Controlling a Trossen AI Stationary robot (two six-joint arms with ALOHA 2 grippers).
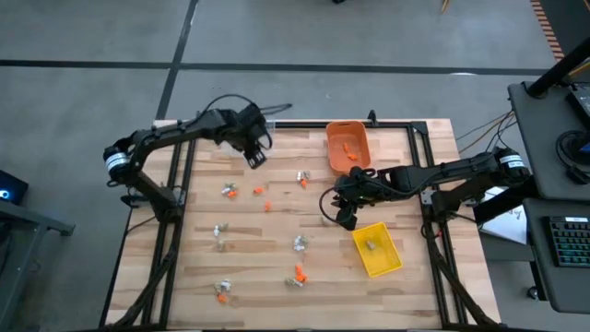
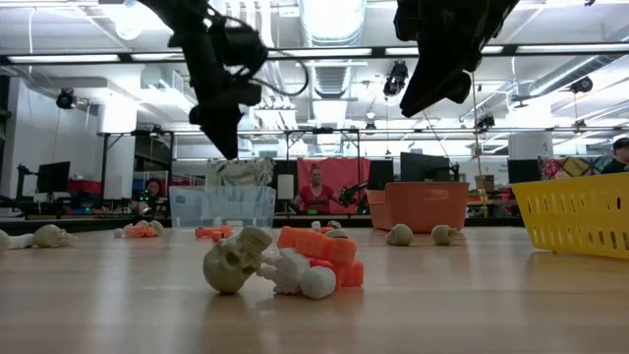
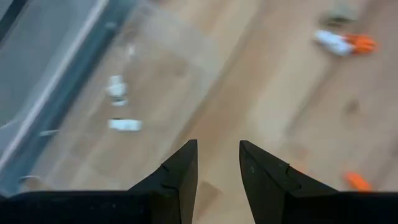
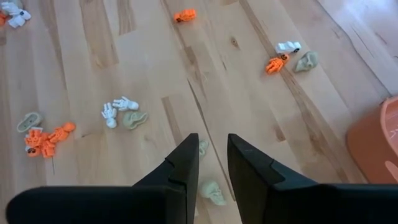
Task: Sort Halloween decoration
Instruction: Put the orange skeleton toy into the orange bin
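The Halloween decoration lies as small trinkets scattered over the wooden table: orange ones (image 1: 267,206), white ones (image 4: 118,111) and tan skulls (image 2: 234,262). My left gripper (image 1: 255,159) hangs open above the table's far left part, beside a clear bin (image 3: 56,87) holding white pieces (image 3: 117,88); nothing is between its fingers (image 3: 180,168). My right gripper (image 1: 343,207) hovers open over the table's middle right, with a narrow gap between its fingers and nothing in it. A tan skull (image 4: 212,193) lies on the wood below it.
An orange bin (image 1: 348,146) with orange pieces stands at the far edge. A yellow bin (image 1: 377,249) with tan pieces stands at the near right. A pile of a skull, white and orange pieces (image 2: 295,267) lies near the front edge. People sit in the room beyond.
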